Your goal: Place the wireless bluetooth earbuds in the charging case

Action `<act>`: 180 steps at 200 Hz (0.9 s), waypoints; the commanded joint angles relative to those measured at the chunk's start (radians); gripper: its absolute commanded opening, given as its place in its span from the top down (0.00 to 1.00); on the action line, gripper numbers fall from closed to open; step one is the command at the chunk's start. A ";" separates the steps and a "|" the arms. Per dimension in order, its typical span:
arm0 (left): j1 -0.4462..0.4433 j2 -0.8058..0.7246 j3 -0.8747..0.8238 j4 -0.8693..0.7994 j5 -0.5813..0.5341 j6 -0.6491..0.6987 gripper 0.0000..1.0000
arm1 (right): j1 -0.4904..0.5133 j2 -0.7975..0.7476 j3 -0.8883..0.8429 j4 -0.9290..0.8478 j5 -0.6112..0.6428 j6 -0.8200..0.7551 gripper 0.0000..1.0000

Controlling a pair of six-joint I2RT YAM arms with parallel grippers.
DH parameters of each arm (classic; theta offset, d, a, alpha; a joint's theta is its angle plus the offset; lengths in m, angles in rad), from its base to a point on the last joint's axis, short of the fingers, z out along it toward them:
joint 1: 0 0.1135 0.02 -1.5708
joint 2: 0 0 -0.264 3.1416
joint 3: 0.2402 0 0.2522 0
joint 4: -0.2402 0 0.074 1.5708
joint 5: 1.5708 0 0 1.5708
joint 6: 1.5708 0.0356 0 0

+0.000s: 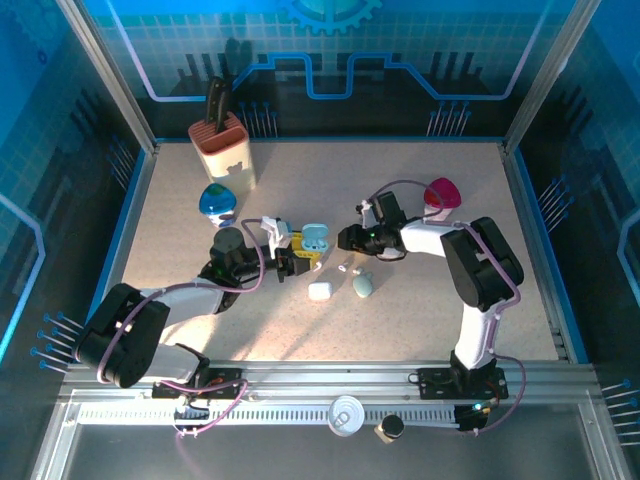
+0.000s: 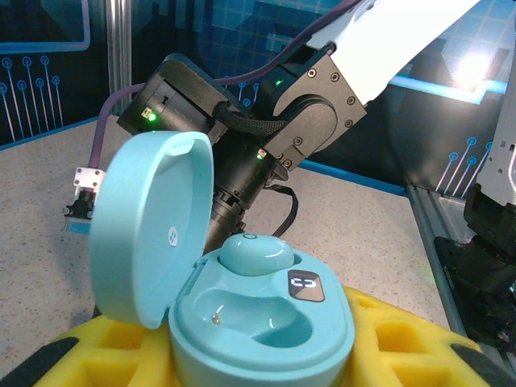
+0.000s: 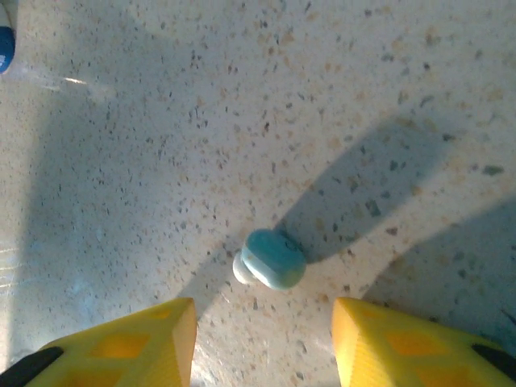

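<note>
My left gripper (image 2: 258, 367) is clamped narrowly on the open blue case (image 2: 242, 318), lid up; one earbud (image 2: 256, 254) sits in its slot, the second slot is empty. My right gripper (image 3: 262, 347) hangs over the table (image 3: 145, 121) with its fingers apart; the loose earbud (image 3: 272, 260) lies just ahead of the gap, untouched.

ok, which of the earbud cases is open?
The light-blue case, gripped in the left claw: its lid stands flipped up. The white case and the grey-green case lie shut on the table.
</note>
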 commanded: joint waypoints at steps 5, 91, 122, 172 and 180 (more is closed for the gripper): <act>0.007 -0.017 0.002 0.004 -0.010 0.016 0.69 | 0.012 0.044 0.040 -0.001 -0.026 0.017 0.54; 0.007 -0.001 0.008 0.007 -0.004 0.005 0.69 | 0.011 0.134 0.140 -0.029 -0.035 0.006 0.60; 0.007 0.002 0.008 0.008 -0.006 0.006 0.69 | 0.013 0.154 0.179 -0.048 -0.031 -0.003 0.62; 0.008 -0.025 0.006 -0.039 -0.027 0.038 0.69 | 0.018 0.190 0.241 -0.100 -0.015 -0.036 0.68; 0.010 -0.033 0.009 -0.055 -0.029 0.038 0.69 | 0.019 0.192 0.246 -0.108 -0.011 -0.040 0.68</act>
